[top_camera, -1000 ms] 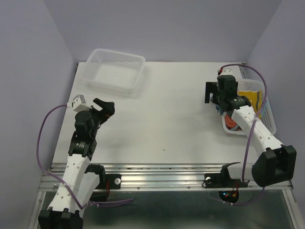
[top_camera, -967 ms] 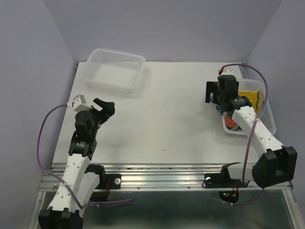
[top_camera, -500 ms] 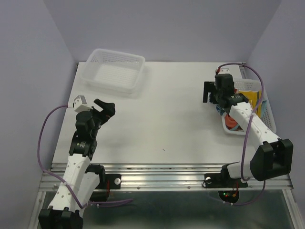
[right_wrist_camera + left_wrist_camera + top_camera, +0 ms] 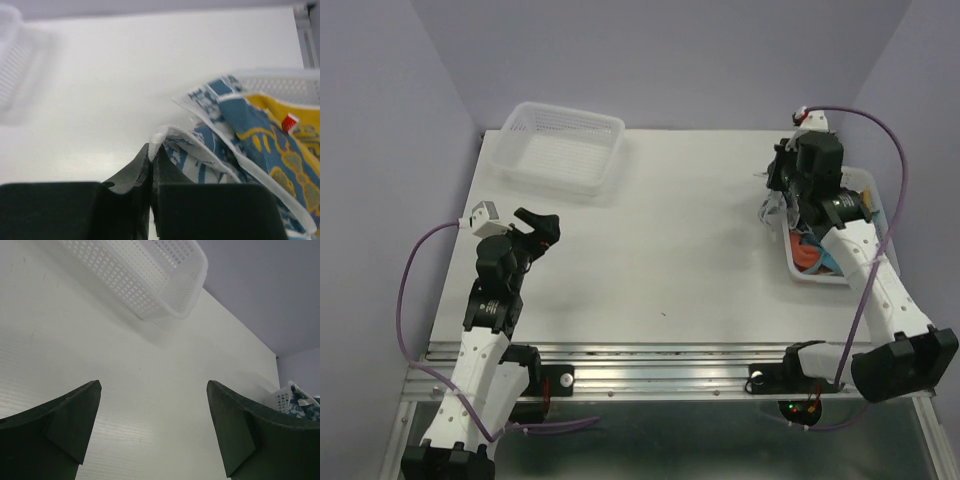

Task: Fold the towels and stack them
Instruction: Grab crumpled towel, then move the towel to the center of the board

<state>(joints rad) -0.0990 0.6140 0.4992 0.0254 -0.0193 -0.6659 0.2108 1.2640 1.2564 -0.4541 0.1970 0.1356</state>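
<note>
Seemingly the right hand [image 4: 151, 156] pinches a blue-and-white towel [image 4: 192, 145], partly cut off.

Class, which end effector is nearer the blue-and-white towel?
Right. The right end effector pinches the blue-and-white towel by its edge; the left end effector hangs open far across the table.

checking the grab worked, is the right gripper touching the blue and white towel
Touching. The right wrist view shows the right gripper with its jaws shut on the white hem of the blue-and-white towel, with no gap between them.
</note>
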